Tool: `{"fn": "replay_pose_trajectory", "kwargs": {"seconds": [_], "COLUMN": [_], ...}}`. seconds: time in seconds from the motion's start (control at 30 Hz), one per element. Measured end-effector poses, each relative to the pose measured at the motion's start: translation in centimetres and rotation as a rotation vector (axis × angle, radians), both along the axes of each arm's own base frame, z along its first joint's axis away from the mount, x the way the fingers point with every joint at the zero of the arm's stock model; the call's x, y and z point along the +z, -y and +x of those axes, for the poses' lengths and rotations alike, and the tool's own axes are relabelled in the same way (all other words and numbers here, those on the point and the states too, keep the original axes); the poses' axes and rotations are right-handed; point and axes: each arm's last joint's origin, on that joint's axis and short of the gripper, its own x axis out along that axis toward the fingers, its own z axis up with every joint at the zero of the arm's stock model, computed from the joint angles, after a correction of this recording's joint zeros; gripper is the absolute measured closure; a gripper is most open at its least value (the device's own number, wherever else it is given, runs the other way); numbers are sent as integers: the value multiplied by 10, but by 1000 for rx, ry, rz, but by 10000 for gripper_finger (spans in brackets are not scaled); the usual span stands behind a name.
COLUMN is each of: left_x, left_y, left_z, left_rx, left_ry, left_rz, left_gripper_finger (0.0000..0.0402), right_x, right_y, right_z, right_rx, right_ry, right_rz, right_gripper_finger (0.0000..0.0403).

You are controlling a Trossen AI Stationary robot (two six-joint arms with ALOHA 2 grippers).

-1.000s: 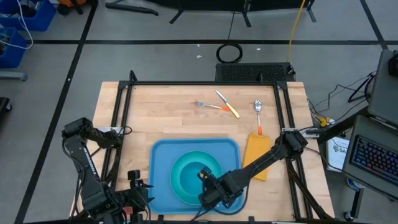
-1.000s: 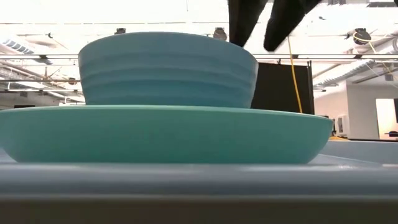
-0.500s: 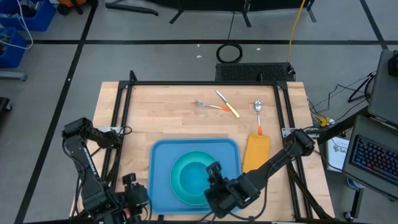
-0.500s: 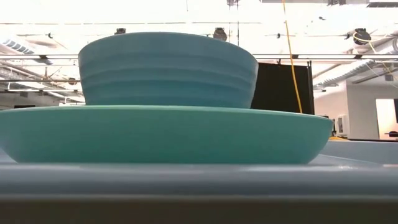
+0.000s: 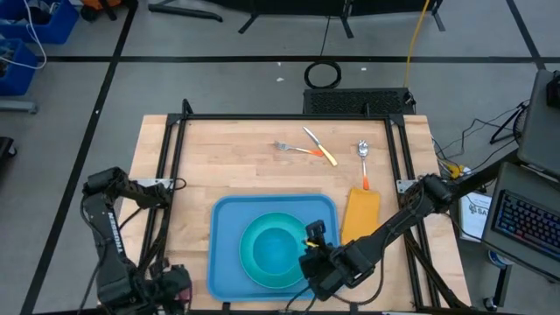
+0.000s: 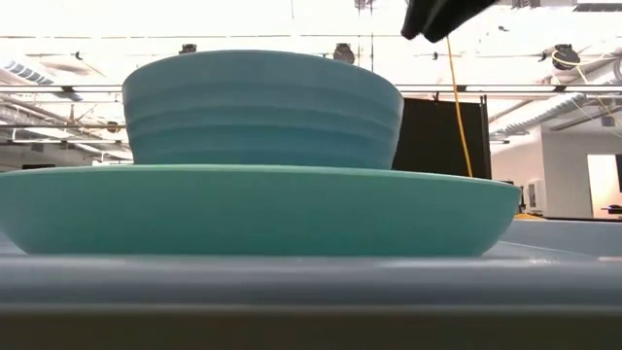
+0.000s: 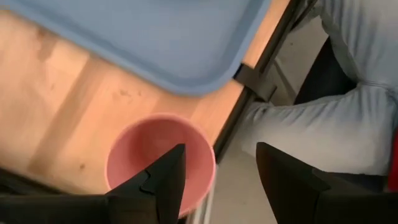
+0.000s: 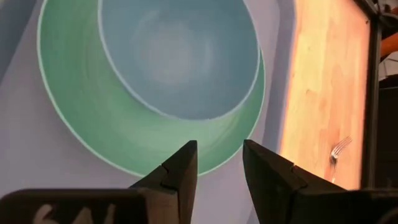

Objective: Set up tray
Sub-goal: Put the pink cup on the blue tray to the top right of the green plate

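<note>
Two items sit on tray (image 5: 229, 219): plate (image 5: 252, 268), bowl (image 5: 276, 248); cutlery, napkin (image 5: 361, 214) remain upper right; right gripper (image 5: 313, 234) spread, empty.

Tray (image 5: 229, 223) noted light blue; plate (image 5: 248, 261) and bowl (image 5: 278, 247) turquoise; napkin (image 5: 360, 210) yellow-orange — cup (image 7: 155, 149) pink.

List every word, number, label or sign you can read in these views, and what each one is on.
Housing behind the right tool: pale handwritten marks, possibly "64" plus another character; too blurred to confirm.
White label beside the table's right edge: print too small to read.
Tray, plate, bowl, napkin: no text visible.
</note>
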Motion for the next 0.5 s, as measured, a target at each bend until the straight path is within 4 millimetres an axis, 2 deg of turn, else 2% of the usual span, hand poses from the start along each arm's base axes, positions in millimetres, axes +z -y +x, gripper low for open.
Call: {"fn": "replay_pose_trajectory", "kwargs": {"seconds": [0.17, 0.5], "left_x": [-3, -28], "left_y": [4, 14], "left_z": [-2, 6], "left_rx": [39, 25], "left_ry": [-9, -102], "left_rz": [-18, 38], "left_gripper_finger": [202, 202], "right_x": [6, 10], "right_y": [15, 44], "right_z": [-19, -57], "right_rx": [2, 58], "right_ry": [139, 377], "right_rz": [105, 246], "right_gripper_finger": [288, 289]}}
